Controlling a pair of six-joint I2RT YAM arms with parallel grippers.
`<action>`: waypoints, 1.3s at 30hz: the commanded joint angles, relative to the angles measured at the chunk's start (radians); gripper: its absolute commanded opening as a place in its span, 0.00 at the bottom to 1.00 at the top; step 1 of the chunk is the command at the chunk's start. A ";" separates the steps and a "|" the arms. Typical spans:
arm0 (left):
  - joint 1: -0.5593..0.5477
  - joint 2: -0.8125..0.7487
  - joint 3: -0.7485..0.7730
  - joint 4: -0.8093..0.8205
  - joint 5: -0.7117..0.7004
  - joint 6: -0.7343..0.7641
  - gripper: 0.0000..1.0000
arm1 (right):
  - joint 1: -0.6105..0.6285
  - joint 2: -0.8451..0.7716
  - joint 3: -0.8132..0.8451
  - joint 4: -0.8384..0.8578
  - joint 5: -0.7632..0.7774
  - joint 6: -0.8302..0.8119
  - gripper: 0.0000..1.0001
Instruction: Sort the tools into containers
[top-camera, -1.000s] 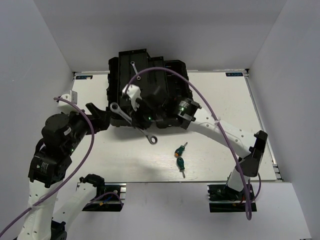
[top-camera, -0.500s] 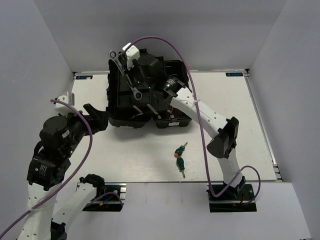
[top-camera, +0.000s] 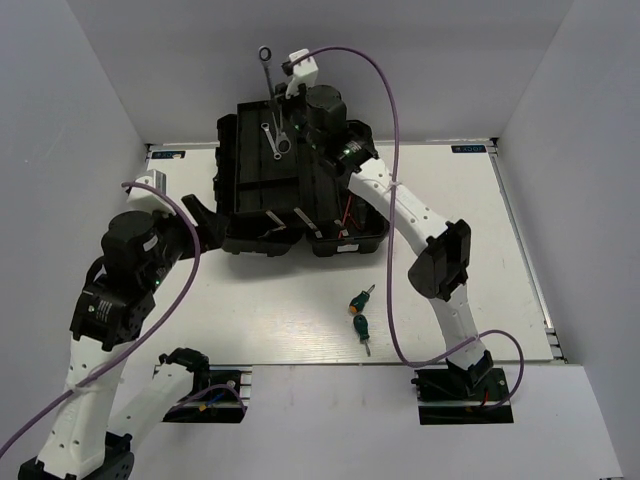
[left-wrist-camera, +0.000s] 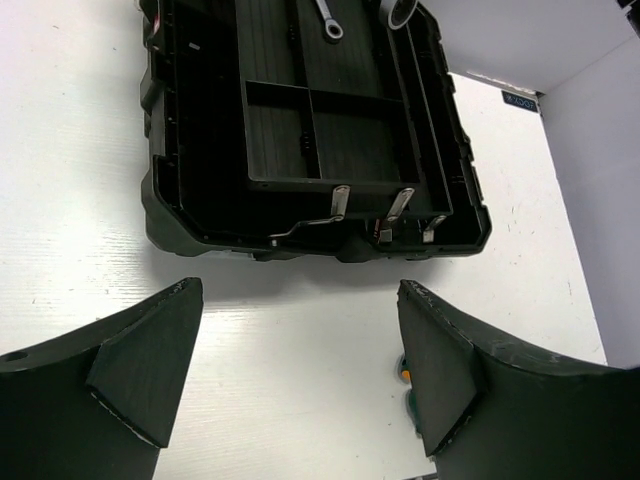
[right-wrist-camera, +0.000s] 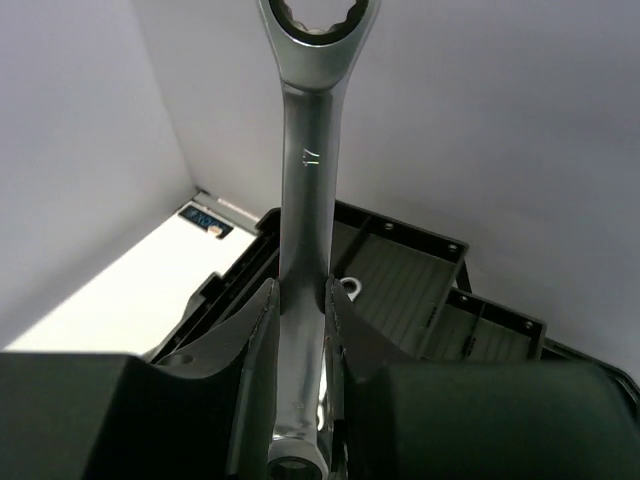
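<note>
The black toolbox (top-camera: 240, 190) lies open at the back of the table, its inner tray (left-wrist-camera: 300, 130) showing. My right gripper (top-camera: 282, 100) hangs above the box's far end, shut on the longer silver wrench (top-camera: 268, 68), whose ring end points past the box toward the back wall. The right wrist view shows that wrench (right-wrist-camera: 305, 190) clamped between both fingers of the right gripper (right-wrist-camera: 298, 300). A short wrench (top-camera: 274, 138) lies in a rear tray compartment (left-wrist-camera: 325, 18). Two green-handled screwdrivers (top-camera: 361, 314) lie on the table in front. My left gripper (top-camera: 205, 222) (left-wrist-camera: 300, 370) stands open near the box's front left, holding nothing.
Silver metal clips (left-wrist-camera: 340, 202) stick up along the toolbox's front edge. White walls close in the table on three sides. A purple cable (top-camera: 385, 120) loops above the right arm. The screwdrivers peek out beside my left gripper's right finger (left-wrist-camera: 440, 370).
My right arm has carried the longer wrench from the toolbox's front edge up and over to its far end. The left arm has shifted slightly toward the box.
</note>
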 joint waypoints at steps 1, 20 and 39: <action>0.004 0.007 -0.014 0.033 -0.007 -0.011 0.89 | -0.037 0.009 0.053 0.142 0.016 0.124 0.00; 0.004 0.021 -0.103 0.108 0.110 -0.033 0.89 | -0.096 0.062 -0.050 0.036 -0.219 0.359 0.15; 0.004 0.122 -0.192 0.319 0.352 -0.002 0.53 | -0.129 -0.127 -0.117 -0.080 -0.236 0.124 0.32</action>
